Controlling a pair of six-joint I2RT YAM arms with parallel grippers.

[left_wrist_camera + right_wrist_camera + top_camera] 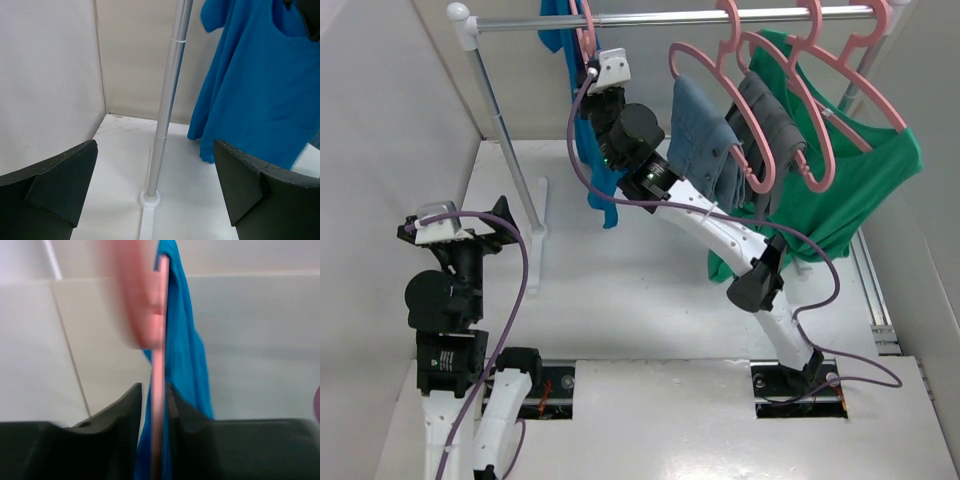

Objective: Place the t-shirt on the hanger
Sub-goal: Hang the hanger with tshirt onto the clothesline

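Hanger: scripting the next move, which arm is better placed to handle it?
Right: the right gripper is opening around the hanger, t-shirt on it, by the rail; the left gripper is open, raised, empty.

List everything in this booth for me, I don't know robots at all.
t-shirt: one, bright blue, hanging at the rail's left end.
hanger: one, pink, at the t-shirt's top.
other hangers: three, pink, further right on the rail.
trousers: two, blue-grey and dark grey, folded over two of those.
green shirt: one, on the rightmost hanger.
clothes rail: one, silver, across the back.
table: one, white, underneath.
left gripper: one, black, open, empty, raised at left.
right gripper: one, black, opening around the hanger.
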